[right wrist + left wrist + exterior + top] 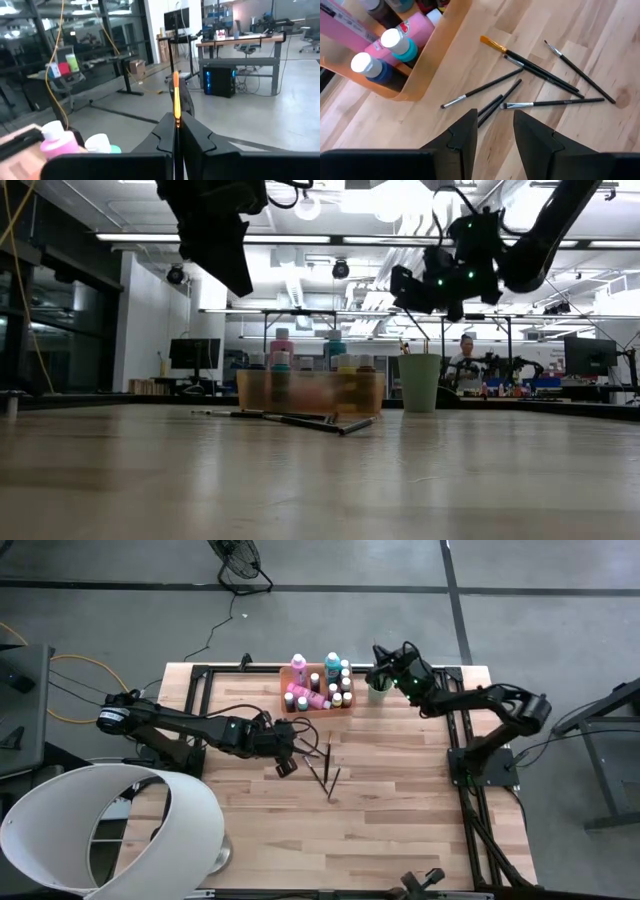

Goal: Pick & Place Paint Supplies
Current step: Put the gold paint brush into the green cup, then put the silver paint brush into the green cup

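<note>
Nearest the left wrist camera: 2 dark fingers of the left gripper, spread a little apart with nothing between them, hovering above bare wooden table. Just ahead of those fingers, loose paintbrushes scattered on the wood, thin and dark-handled with silver ferrules, 1 tipped with orange bristles; some crossing or touching each other, all lying flat. Seen from above, same brushes right beside the left gripper, toward the table's middle.

Beyond the brushes, translucent orange tray standing near the far edge, packed with paint bottles: pink, teal and dark ones with white caps, mostly upright. Up close, a pink bottle lying against 2 white-capped bottles inside the tray's corner.

Right of the tray, just beside it, light green cup standing upright. Right gripper poised directly over that cup, clear of its rim in the low view. Fingers pressed together, pinching a single paintbrush, orange bristles pointing up past the fingertips in the right wrist view. Lower end of that brush hidden by the fingers.

Large white lampshade-like object at the near left corner.
</note>
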